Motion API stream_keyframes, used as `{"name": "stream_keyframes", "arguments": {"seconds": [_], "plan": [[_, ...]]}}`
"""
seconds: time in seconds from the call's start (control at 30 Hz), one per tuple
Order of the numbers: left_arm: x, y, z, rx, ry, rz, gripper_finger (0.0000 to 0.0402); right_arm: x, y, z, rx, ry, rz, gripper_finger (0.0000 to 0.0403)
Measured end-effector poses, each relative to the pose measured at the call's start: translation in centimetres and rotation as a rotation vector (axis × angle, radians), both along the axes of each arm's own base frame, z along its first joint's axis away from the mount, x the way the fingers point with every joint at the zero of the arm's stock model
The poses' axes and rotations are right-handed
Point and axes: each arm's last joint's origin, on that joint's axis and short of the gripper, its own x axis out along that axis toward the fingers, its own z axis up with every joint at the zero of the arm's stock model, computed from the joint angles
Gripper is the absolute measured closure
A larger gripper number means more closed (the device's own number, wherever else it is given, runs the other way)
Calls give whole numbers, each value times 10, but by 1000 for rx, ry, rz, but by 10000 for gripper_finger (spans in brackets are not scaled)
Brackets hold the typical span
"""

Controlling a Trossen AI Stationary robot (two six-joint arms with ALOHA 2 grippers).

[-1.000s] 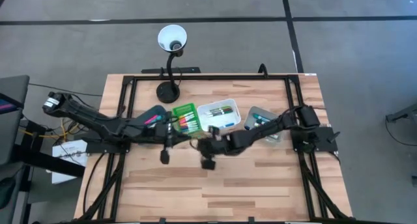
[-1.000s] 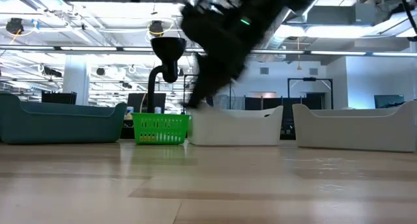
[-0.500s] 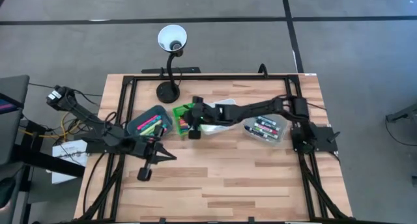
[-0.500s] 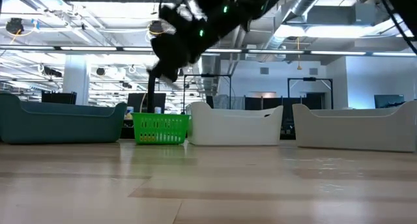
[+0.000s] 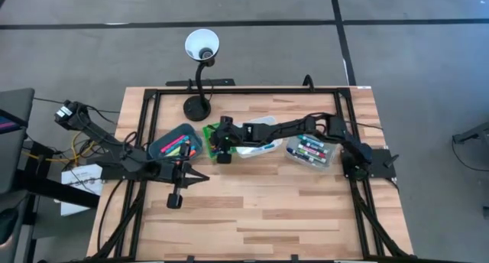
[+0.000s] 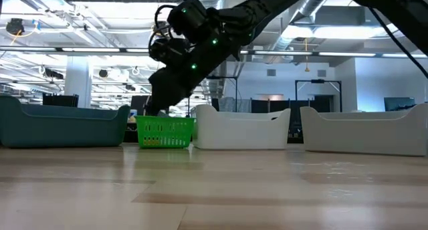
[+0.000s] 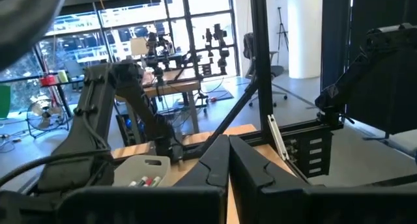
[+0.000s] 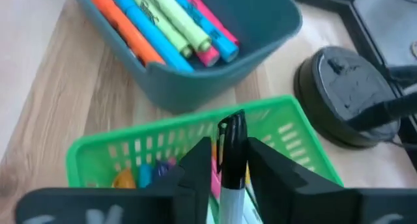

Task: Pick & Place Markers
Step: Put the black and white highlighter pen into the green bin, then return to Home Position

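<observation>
My right gripper (image 8: 229,149) reaches from the table's right to the green basket (image 5: 213,134) and is open around a marker (image 8: 229,159) with a black cap and a white barrel. The basket (image 8: 156,149) lies right below it, with a few markers (image 8: 140,175) inside. Beside the basket stands a teal bin (image 8: 195,87) with orange, blue, green and pink markers (image 8: 163,22). In the low view the right arm slants down to the basket (image 6: 166,133). My left gripper (image 5: 200,176) hangs shut and holding nothing over the table's left part, its fingers together (image 7: 228,172). My right gripper does not yet grip the marker between its two fingers. The black cap end (image 8: 232,127) sticks out past the fingertips, so the marker lies along the fingers. They slant down from the table's right side. The marker still stands in the green basket.
A lamp's round black base (image 8: 345,94) stands just beyond the basket, its white shade (image 5: 202,43) at the far edge. A white bin (image 5: 263,131) lies under the right arm, and a clear bin with markers (image 5: 309,152) sits to the right. Bare wood fills the near half (image 5: 260,217).
My right gripper has swung from the table's middle toward the far left and now hangs over the green basket, tipped down. My left gripper has drawn back from beside the bins toward the near left.
</observation>
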Motion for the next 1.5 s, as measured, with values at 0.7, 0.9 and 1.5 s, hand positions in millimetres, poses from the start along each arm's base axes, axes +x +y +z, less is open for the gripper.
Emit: {"name": "stream_keyframes", "arguments": {"seconds": [0.7, 0.9, 1.5], "plan": [[-45, 37, 19, -118, -22, 327, 396, -164, 70, 223, -76, 13, -47, 294], [-86, 65, 6, -187, 55, 97, 396, -242, 79, 215, 65, -67, 18, 313], [-114, 98, -63, -124, -165, 15, 396, -390, 52, 102, 248, -742, 97, 317]]}}
